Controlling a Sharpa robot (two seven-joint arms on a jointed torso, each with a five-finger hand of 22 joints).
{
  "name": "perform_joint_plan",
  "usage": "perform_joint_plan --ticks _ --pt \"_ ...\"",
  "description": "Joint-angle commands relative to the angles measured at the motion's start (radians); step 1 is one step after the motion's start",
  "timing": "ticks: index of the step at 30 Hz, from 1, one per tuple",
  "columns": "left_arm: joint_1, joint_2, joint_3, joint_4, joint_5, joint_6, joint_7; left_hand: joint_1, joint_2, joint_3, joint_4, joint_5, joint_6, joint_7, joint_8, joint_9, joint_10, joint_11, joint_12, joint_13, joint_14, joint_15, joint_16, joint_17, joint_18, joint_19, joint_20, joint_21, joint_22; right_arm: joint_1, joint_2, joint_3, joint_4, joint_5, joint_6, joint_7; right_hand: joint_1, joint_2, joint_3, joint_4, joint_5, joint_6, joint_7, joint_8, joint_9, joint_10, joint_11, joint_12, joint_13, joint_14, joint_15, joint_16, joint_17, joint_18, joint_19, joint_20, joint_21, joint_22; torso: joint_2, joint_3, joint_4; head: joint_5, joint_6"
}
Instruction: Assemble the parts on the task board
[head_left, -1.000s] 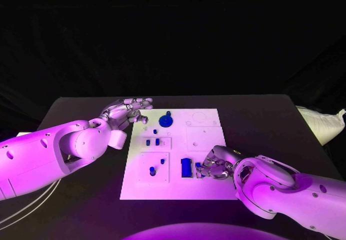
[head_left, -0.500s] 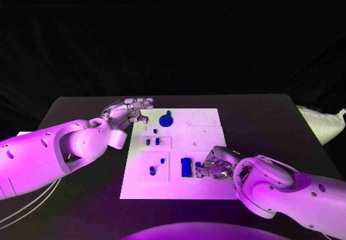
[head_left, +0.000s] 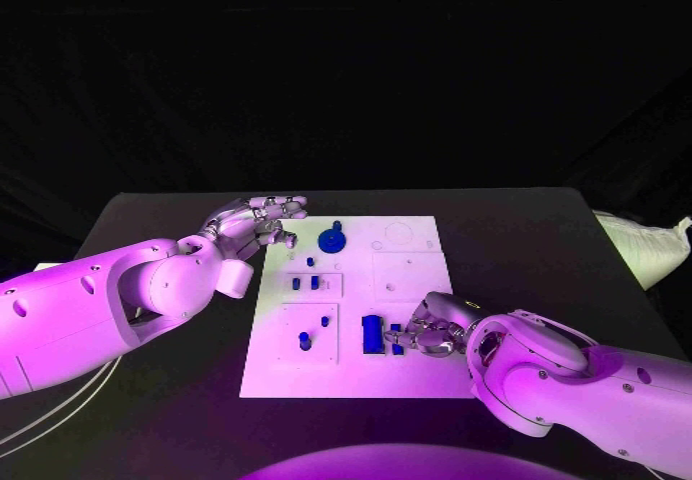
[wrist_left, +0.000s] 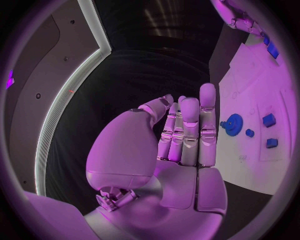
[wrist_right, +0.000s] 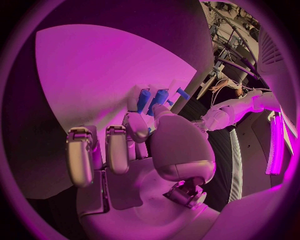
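Right hand (head_left: 428, 330) nearer, fingers at blue block (head_left: 374, 333) on task board (head_left: 411, 290), block just to its left, long axis front-to-back; grip unclear; left hand (head_left: 260, 222) open, holding nothing.

Dim scene — glare on arms, black backdrop, wrist views bent at rims

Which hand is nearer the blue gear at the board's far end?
Left. The left hand hovers just beside the blue gear; the right hand is at the task board's near end.
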Motion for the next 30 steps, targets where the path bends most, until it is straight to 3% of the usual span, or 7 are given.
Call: perform_joint_plan --ticks 1,8,13,20,24,30 --pt "-0.001 0.001 0.001 0.001 -0.006 0.029 0.001 -0.002 0.010 -0.001 -0.002 0.003 -0.004 0.001 0.005 -0.002 -0.007 -0.003 0.003 0.001 -0.005 0.000 -0.003 -0.001 0.019 0.000 0.005 -0.004 -0.001 -0.001 0.001 0.000 0.005 -0.015 0.008 0.006 -0.022 0.008 -0.025 0.002 -0.068 0.001 -0.001 0.004 0.005 0.006 -0.001 0.002 0.001 0.071 -0.005 0.002 0.089 -0.009 0.071 -0.004 0.006 0.229 0.000 0.0002 0.0000 0.000 0.000" --pt "-0.001 0.001 0.001 0.001 -0.007 0.031 0.000 -0.002 0.010 -0.001 -0.002 0.003 -0.004 0.001 0.005 -0.002 -0.007 -0.003 0.003 0.001 -0.005 0.000 -0.003 -0.001 0.019 0.000 0.005 -0.004 -0.001 -0.001 -0.003 0.000 0.008 -0.022 0.009 0.009 -0.009 0.013 -0.037 -0.002 -0.071 -0.001 -0.001 0.006 0.010 0.006 -0.002 0.003 0.002 0.071 -0.005 0.002 0.089 -0.009 0.071 -0.004 0.006 0.229 0.000 0.0003 -0.0005 -0.001 0.000" --pt "-0.001 0.000 0.001 0.001 -0.007 0.031 0.000 -0.002 0.010 -0.001 -0.002 0.003 -0.004 0.001 0.005 -0.002 -0.007 -0.003 0.003 0.001 -0.005 0.000 -0.003 -0.001 0.019 0.000 0.005 -0.004 -0.001 -0.001 -0.010 0.000 0.008 -0.027 0.016 0.012 0.063 0.019 -0.050 -0.011 -0.061 -0.005 -0.002 0.008 0.021 0.007 -0.002 0.003 0.005 0.071 -0.005 0.003 0.090 -0.009 0.071 -0.005 0.006 0.229 0.000 0.0004 -0.0001 0.000 -0.001" --pt "-0.001 0.000 0.001 0.001 -0.007 0.031 -0.001 -0.002 0.010 -0.001 -0.002 0.003 -0.004 0.001 0.005 -0.002 -0.007 -0.003 0.003 0.001 -0.005 0.000 -0.003 -0.001 0.019 0.000 0.005 -0.004 -0.001 -0.001 -0.012 0.000 0.003 -0.034 0.032 0.016 0.174 0.013 -0.058 -0.052 -0.093 -0.011 -0.002 0.010 0.031 0.006 -0.003 0.000 0.006 0.071 -0.006 0.002 0.090 -0.009 0.070 -0.005 0.004 0.228 0.000 0.0000 0.0000 0.000 -0.001" --pt "-0.001 0.000 0.000 0.001 -0.007 0.031 -0.001 -0.001 0.010 -0.001 -0.003 0.003 -0.004 0.001 0.005 -0.002 -0.009 -0.003 0.004 0.001 -0.007 0.001 -0.004 -0.003 0.019 -0.001 0.005 -0.005 -0.002 -0.001 -0.005 0.000 -0.011 -0.046 0.037 0.016 0.237 0.022 -0.048 -0.085 -0.127 -0.012 -0.004 0.011 0.036 0.006 -0.005 0.002 0.008 0.072 -0.008 0.003 0.092 -0.009 0.070 -0.006 0.005 0.229 0.000 -0.0004 0.0002 -0.001 -0.001" --pt "-0.001 0.001 0.000 0.001 -0.007 0.031 -0.001 -0.001 0.010 -0.001 -0.003 0.003 -0.004 0.001 0.005 -0.002 -0.009 -0.003 0.004 0.001 -0.007 0.001 -0.004 -0.003 0.019 -0.001 0.005 -0.005 -0.002 -0.001 0.012 0.000 -0.036 -0.063 0.049 0.014 0.279 0.030 -0.038 -0.109 -0.155 -0.012 -0.006 0.013 0.040 0.007 -0.007 0.004 0.010 0.072 -0.009 0.004 0.095 -0.009 0.072 -0.007 0.006 0.230 0.000 -0.0001 0.0012 -0.002 -0.002"
